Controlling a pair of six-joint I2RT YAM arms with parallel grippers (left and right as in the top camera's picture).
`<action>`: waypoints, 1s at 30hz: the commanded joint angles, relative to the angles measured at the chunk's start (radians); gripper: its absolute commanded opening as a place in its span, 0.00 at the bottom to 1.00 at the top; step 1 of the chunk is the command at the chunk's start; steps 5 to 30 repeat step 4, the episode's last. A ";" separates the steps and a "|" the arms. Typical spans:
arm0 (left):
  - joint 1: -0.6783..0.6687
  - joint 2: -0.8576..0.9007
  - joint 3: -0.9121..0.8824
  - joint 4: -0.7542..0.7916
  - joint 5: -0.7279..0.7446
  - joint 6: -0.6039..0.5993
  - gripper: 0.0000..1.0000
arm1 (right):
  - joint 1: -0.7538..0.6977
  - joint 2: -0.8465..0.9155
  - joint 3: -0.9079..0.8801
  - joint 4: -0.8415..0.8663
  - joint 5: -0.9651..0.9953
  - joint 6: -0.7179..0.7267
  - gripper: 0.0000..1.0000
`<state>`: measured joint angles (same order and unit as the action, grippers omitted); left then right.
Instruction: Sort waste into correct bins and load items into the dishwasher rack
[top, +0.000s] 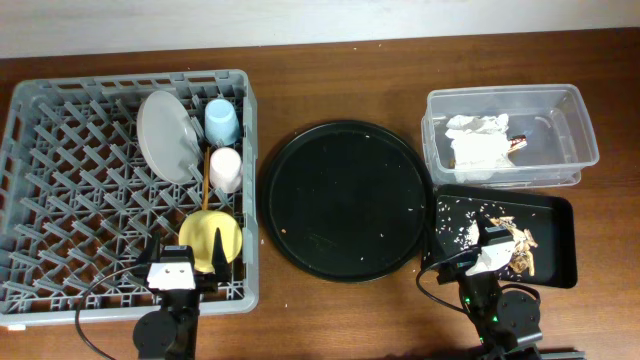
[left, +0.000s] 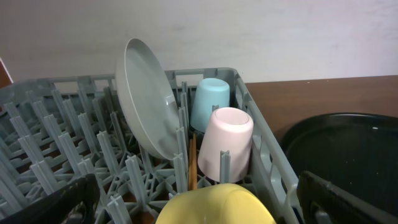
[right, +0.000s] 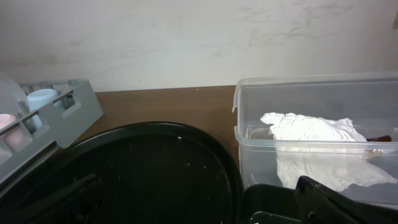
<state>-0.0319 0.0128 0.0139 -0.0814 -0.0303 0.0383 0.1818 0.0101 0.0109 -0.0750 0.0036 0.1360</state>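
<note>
Your left pincer (top: 180, 268) hangs spread over the near edge of the dishwasher rack (top: 60, 180), the yellow bowl (top: 210, 238) just ahead of it. Your right pincer (top: 492, 252), spread too, hangs over the shallow black tray (top: 555, 215), with the napkin (top: 478, 140) in the clear tub (top: 585, 125) beyond.

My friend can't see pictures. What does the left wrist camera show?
A grey rack holds a plate standing on edge, with a blue cup and a pink cup right beside it. A yellow bowl sits nearest the camera, and a black tray lies outside, to the right.
</note>
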 joint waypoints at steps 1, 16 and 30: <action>0.005 -0.008 -0.005 -0.002 0.015 0.016 0.99 | -0.007 -0.006 -0.005 -0.006 0.012 0.011 0.99; 0.005 -0.008 -0.005 -0.002 0.015 0.016 1.00 | -0.007 -0.006 -0.005 -0.006 0.012 0.011 0.99; 0.005 -0.008 -0.005 -0.002 0.015 0.016 1.00 | -0.007 -0.006 -0.005 -0.006 0.012 0.011 0.99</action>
